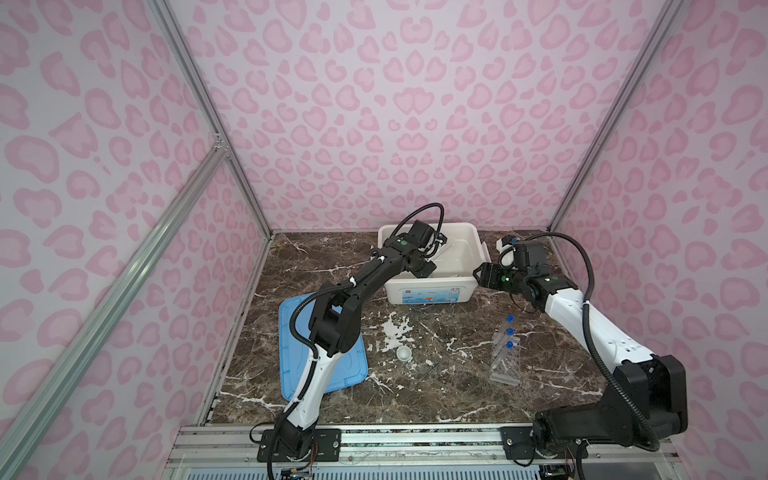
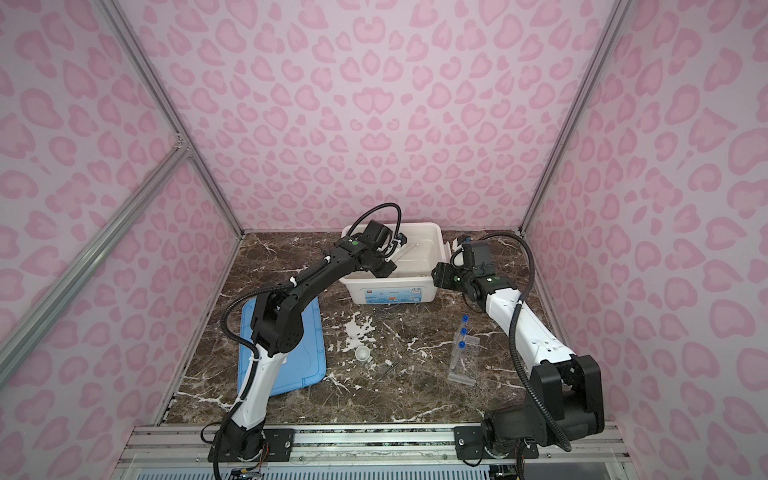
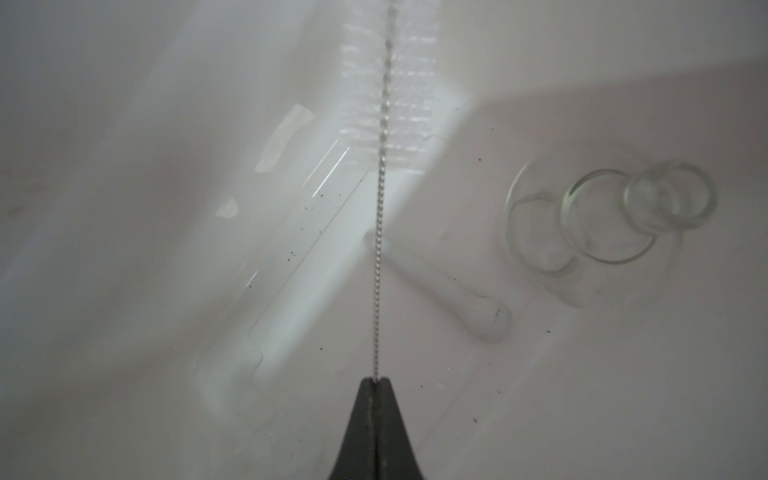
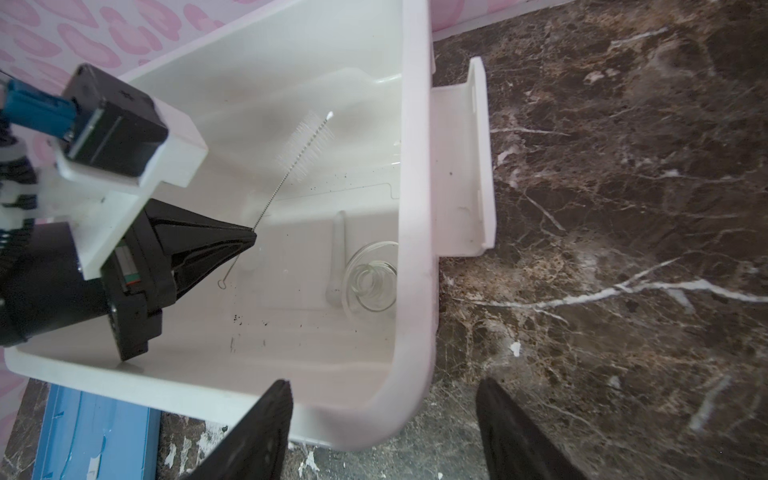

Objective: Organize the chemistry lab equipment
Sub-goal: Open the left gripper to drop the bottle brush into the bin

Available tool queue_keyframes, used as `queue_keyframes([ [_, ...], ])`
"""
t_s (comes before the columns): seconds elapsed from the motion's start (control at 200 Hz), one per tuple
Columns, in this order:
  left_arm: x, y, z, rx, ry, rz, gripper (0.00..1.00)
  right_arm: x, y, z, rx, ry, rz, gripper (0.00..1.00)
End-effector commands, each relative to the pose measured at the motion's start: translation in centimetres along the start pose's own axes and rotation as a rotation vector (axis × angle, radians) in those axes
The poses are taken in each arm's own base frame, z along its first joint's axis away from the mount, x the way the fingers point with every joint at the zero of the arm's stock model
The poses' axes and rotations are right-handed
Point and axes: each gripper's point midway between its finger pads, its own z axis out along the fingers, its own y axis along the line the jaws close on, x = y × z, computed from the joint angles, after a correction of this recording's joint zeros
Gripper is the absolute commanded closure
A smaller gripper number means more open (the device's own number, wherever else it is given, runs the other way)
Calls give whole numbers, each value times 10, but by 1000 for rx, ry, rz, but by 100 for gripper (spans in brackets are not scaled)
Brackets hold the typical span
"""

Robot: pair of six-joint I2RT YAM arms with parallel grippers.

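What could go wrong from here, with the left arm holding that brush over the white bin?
The left gripper pinches the brush by its thin wire only, so the brush could swivel or slip out early. The glass beakers and pestle lie in the bin close by, and a low release move might knock the glass. The right gripper, open, appears to straddle the bin's corner rim and could shove the bin if it shifts.

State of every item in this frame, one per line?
Bin: open.
Lid: off, flat on table.
Brush: held, inside bin.
Left gripper: jaws shut on brush.
Right gripper: jaws open, empty.
Pestle: lying in bin.
Beakers: nested, in bin.
Mortar: upright on table.
Tubes: capped, in rack.
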Motion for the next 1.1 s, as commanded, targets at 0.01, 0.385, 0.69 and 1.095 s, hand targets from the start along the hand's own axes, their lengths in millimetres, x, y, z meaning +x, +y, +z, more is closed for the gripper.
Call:
queue_keyframes([
  [0.01,-2,0,2,7,-2,-6,95,-6,3,1,-10,-20,-7,29],
  [0.385,12,4,21,41,51,-48,94,-5,3,1,-10,-19,-9,30],
  [0.69,17,1,22,50,70,-62,75,-5,4,4,-13,-13,-3,30],
  [1.095,-16,-2,-19,88,-40,-126,40,-6,3,6,-6,-8,-15,34],
])
